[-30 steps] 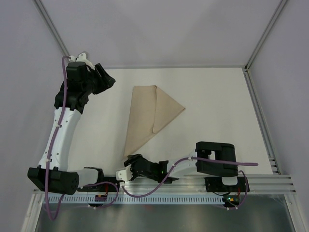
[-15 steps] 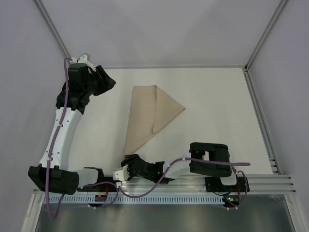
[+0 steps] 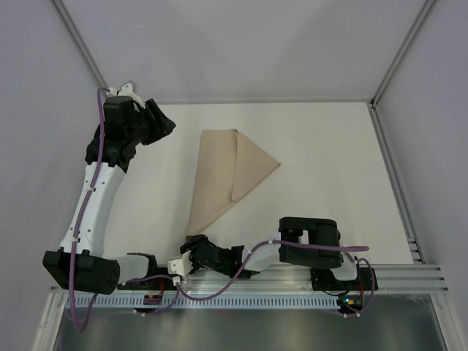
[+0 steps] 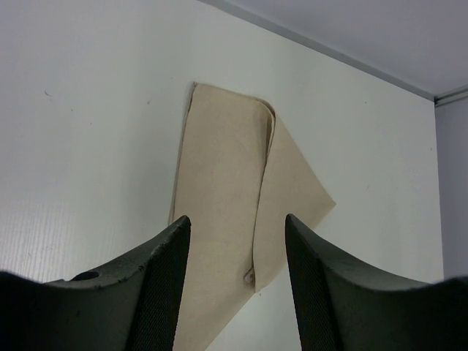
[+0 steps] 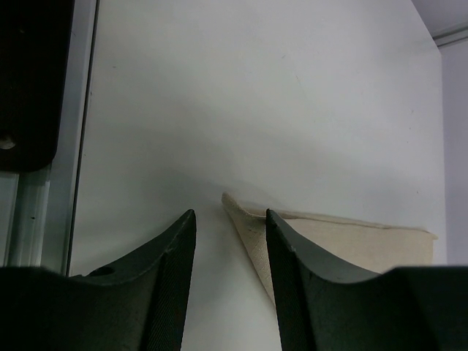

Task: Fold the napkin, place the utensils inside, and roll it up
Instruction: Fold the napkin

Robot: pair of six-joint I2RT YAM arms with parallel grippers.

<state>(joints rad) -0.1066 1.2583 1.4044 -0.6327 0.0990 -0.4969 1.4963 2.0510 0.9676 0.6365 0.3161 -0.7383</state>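
The napkin, folded to a long triangle, lies mid-counter, away from its edges. The left end effector stands apart near the napkin's far-left side. The right end effector, also apart, faces the near tip.

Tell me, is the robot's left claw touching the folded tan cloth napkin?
Apart. The top view shows a strip of bare white table between the left gripper and the folded tan cloth napkin.
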